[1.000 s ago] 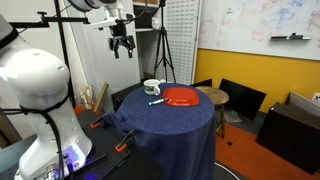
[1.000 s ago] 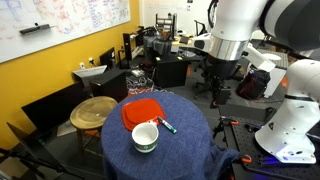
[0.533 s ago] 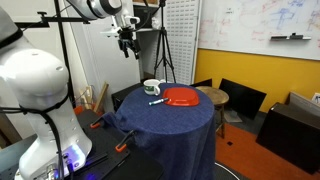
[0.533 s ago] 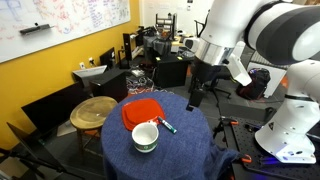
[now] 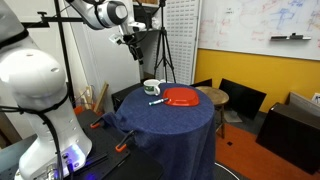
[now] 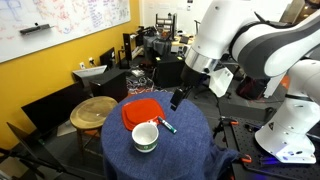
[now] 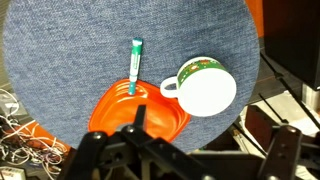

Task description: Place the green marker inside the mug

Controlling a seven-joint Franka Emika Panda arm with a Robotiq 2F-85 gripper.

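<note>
The green marker (image 7: 134,68) lies flat on the round blue-clothed table (image 7: 70,60), with one end at the rim of the red dish (image 7: 125,110). The whitish mug (image 7: 205,88) stands upright beside the dish, handle toward the marker. Both exterior views show the marker (image 5: 156,102) (image 6: 167,126) and the mug (image 5: 152,88) (image 6: 145,137). My gripper (image 5: 133,45) (image 6: 178,98) (image 7: 207,125) hangs high above the table, open and empty, apart from everything.
The red dish (image 5: 181,97) (image 6: 142,111) takes up one side of the table. A round wooden stool (image 5: 212,95) (image 6: 93,110), black screens and a tripod (image 5: 163,55) stand around the table. Orange clamps (image 5: 122,148) lie on the black mounting plate next to the table.
The arm has swung sideways and the gripper has moved in over the table. The marker, mug and dish have not moved.
</note>
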